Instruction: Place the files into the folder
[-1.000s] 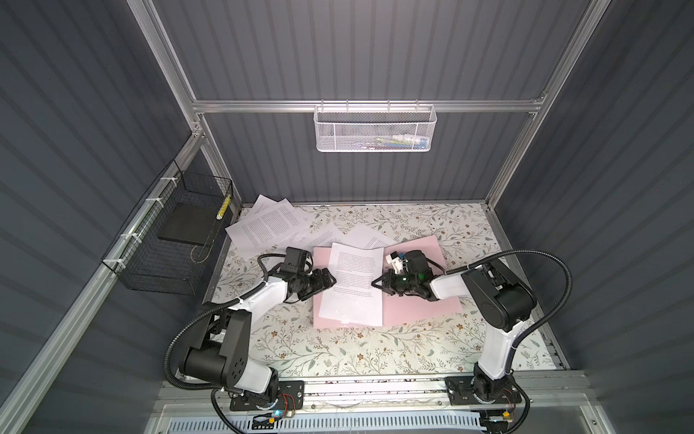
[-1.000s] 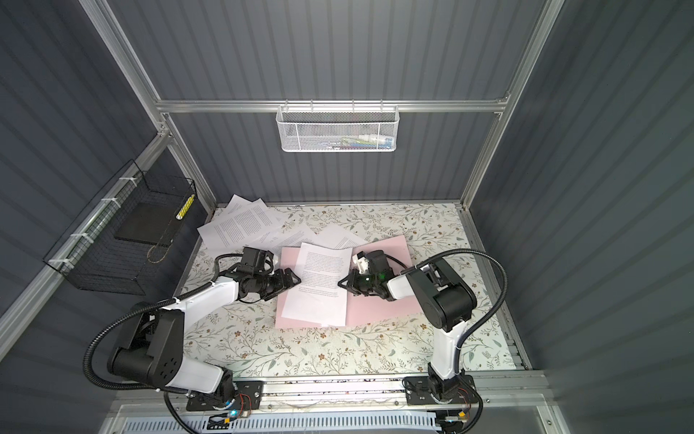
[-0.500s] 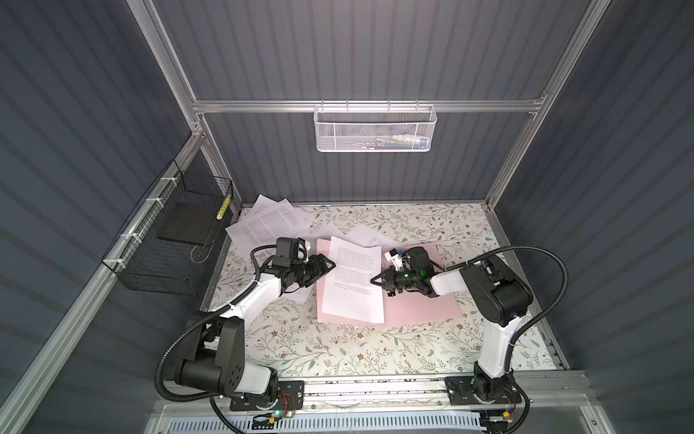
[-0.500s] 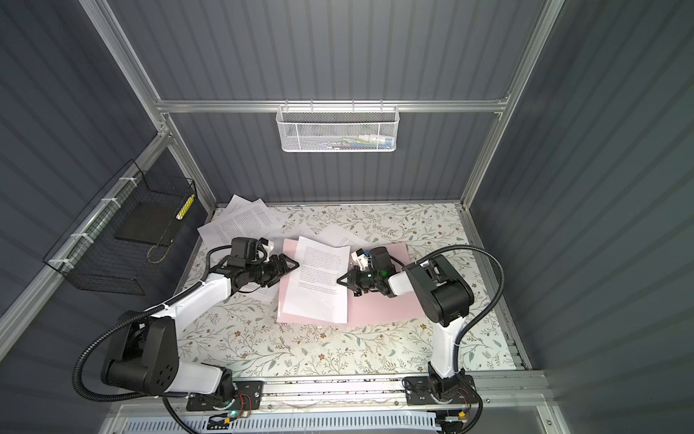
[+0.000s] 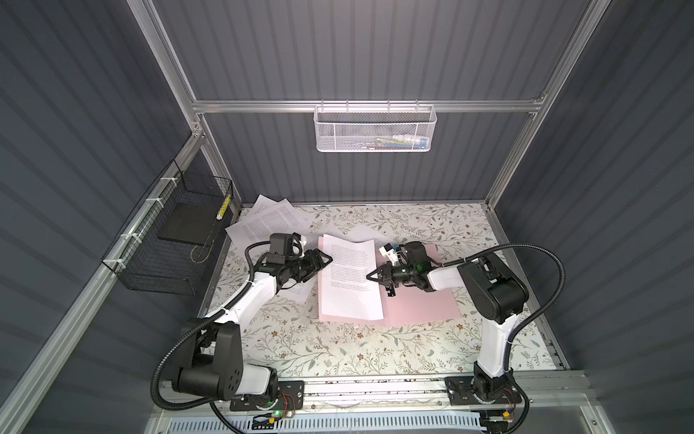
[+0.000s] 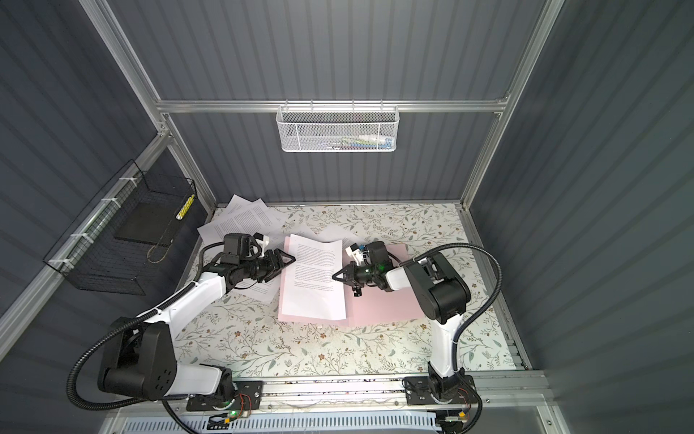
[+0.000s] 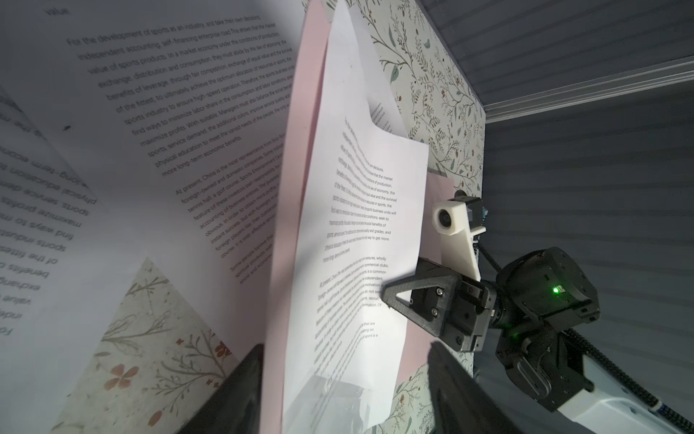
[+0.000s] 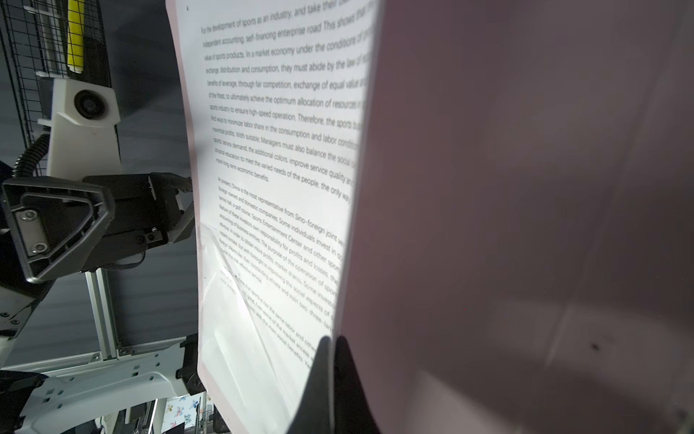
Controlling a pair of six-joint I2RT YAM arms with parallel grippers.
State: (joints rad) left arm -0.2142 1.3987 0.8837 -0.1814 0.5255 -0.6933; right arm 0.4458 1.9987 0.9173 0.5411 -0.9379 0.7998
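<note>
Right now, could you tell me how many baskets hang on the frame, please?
2. A white mesh basket hangs on the back rail; a black wire basket hangs on the left side rail. No others show.

You are looking at a tabletop (image 5: 338,357) covered in a pale floral print, closed in by dark ribbed walls (image 5: 375,49) and an aluminium frame (image 5: 263,106). On the back rail hangs a white mesh basket (image 5: 374,129); the few small coloured items inside it are too blurred to name. On your left wall sits a black wire basket (image 5: 165,259). A dark flat slab (image 5: 187,227) lies in it, and a yellow strip (image 5: 224,208) stands at the corner nearest the tabletop.
</note>
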